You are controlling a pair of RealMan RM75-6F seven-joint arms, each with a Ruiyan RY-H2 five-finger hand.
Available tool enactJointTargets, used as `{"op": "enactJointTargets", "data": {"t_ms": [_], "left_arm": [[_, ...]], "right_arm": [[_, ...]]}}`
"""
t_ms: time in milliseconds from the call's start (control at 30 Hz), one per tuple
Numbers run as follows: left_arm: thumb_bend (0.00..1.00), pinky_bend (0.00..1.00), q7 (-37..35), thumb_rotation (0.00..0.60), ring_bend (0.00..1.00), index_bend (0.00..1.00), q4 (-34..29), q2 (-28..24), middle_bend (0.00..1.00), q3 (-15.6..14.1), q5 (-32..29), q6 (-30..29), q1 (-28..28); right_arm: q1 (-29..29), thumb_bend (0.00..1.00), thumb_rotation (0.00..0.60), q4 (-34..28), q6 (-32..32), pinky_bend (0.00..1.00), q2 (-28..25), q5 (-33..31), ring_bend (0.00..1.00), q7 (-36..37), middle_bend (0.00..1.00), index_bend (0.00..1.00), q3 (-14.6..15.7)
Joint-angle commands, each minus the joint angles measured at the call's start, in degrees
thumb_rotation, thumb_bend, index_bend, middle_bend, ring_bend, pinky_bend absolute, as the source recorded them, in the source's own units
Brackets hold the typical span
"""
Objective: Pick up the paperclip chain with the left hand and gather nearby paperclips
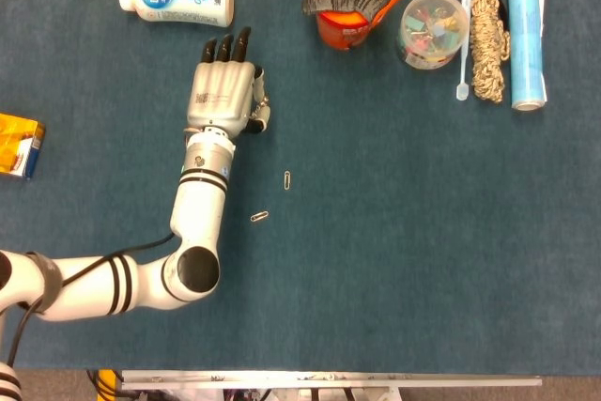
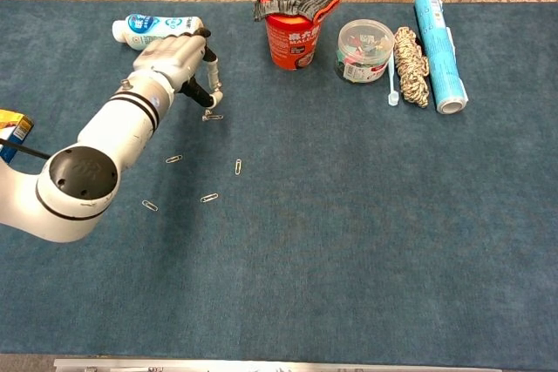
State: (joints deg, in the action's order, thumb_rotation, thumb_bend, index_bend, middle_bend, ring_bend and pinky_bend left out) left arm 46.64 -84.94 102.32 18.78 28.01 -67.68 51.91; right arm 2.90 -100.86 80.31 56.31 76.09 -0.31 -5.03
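Note:
My left hand (image 1: pixel 223 96) hovers palm down over the blue table, and the chest view shows the same left hand (image 2: pixel 179 63) just in front of the milk bottle. Thumb and a finger pinch a short paperclip chain (image 2: pixel 208 107) that hangs down to the cloth. Its lower end meets a loose paperclip (image 2: pixel 213 117); I cannot tell whether they are linked. In the head view only a bit of the chain (image 1: pixel 264 104) shows beside the hand. More loose clips lie nearer me (image 2: pixel 174 159), (image 2: pixel 237 166), (image 2: pixel 209 198), (image 2: pixel 150 206).
A white milk bottle (image 1: pixel 177 1) lies at the back left. An orange cup (image 1: pixel 345 23) under a dark cloth, a clip tub (image 1: pixel 433 31), a rope coil (image 1: pixel 488 33) and a blue roll (image 1: pixel 526 25) line the back right. A yellow box (image 1: pixel 19 145) sits at the left edge.

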Motion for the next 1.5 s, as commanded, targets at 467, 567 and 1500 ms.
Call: {"op": "enactJointTargets", "data": {"t_ms": [467, 567, 1500], "left_arm": [[0.38, 0.00, 0.5, 0.600, 0.00, 0.54, 3.6, 1.5, 0.00, 0.7, -2.0, 1.7, 1.9], [0.38, 0.00, 0.5, 0.600, 0.00, 0.54, 3.4, 1.5, 0.00, 0.5, -1.8, 1.4, 1.9], [0.38, 0.00, -6.9, 0.600, 0.00, 0.54, -23.1, -13.2, 0.00, -7.3, 11.8, -8.9, -9.1]], "right_arm": [[0.2, 0.00, 0.600, 0.0, -0.5, 0.55, 0.4, 0.0, 0.24, -0.6, 0.23, 0.24, 0.2], [0.2, 0.00, 0.600, 0.0, -0.5, 0.55, 0.4, 0.0, 0.24, -0.6, 0.23, 0.24, 0.2], [0.3, 0.00, 0.600, -0.7, -0.3, 0.55, 0.8, 0.9, 0.24, -1.7, 0.23, 0.24, 0.6]]}}
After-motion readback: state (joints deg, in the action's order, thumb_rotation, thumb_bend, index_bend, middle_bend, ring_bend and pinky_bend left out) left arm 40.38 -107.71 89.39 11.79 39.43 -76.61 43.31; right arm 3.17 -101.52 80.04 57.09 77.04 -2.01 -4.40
